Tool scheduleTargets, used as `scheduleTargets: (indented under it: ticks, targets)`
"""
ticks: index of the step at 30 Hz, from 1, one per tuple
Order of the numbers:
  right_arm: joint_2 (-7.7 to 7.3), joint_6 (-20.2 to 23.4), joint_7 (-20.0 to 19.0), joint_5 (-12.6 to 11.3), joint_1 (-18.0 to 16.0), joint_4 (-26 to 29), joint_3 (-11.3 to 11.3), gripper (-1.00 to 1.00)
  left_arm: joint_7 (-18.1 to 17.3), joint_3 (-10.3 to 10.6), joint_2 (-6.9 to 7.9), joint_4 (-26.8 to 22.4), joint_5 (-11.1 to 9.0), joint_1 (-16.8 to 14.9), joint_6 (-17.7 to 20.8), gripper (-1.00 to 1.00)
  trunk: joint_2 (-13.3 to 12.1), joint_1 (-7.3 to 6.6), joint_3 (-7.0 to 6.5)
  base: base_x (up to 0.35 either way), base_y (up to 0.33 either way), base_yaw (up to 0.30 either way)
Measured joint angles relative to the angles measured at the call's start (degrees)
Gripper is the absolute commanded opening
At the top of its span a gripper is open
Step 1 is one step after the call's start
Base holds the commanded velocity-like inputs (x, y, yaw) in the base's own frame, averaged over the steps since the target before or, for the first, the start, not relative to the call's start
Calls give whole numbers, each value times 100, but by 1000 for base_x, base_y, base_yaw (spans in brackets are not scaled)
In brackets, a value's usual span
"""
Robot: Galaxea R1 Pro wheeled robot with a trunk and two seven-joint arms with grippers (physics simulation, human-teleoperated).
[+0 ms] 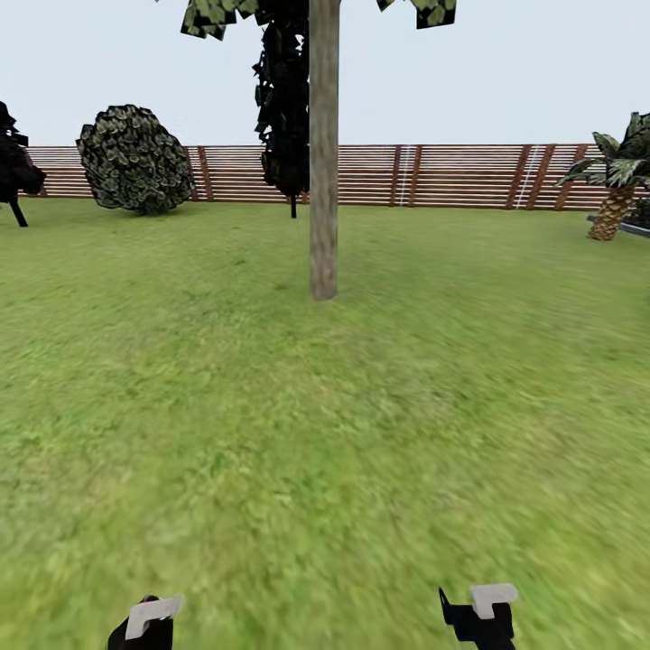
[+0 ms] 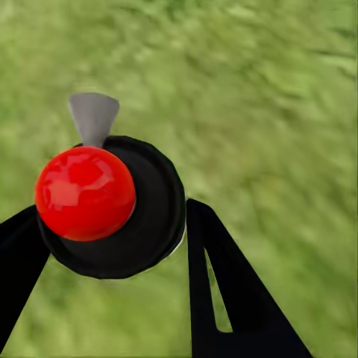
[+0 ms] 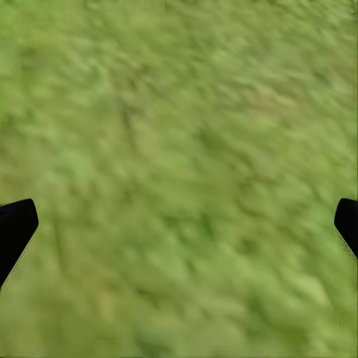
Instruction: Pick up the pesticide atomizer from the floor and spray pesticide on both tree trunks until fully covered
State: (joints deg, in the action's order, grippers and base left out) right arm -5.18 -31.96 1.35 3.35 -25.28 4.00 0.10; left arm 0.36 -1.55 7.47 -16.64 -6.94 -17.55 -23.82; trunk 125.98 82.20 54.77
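Facing a tree trunk that rises from the lawn straight ahead, well apart from both arms. Trunk is slender, bare, mottled grey-brown; the leafy crown only clips the top of the head view. Slatted fence runs behind it, with a round bush off to the left, a dark narrow tree just behind the trunk, and a palm at far right.

Left pincer holds the atomizer: in the left wrist view a black round body with a glossy red knob and a grey nozzle piece sits between the two black fingers, which close against its sides. Grass is all that lies beyond it, but the nozzle looks aimed forward, not at the ground. Likely a carrying pose: sprayer kept low and close while the base drives up.

Right pincer is wide and empty; its fingertips sit at opposite edges of the right wrist view, with blurred grass between. Probably kept free and out of the way.

In the head view both arms poke in at the bottom edge, left and right, pale parts showing on top.

No droplets anywhere; trunk looks unsprayed. Judgement: spraying not begun; the next step needs a closer approach and the left arm raised. Second tree not identifiable from here.
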Motion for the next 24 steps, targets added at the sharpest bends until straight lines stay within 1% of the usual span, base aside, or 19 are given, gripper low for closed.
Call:
scheduleTargets:
  ticks: [24]
  targets:
    - [-9,3,0,0,0,0,-3,100,0,8,-8,4,-8,0,0,-100,0,0,0,339,0,0]
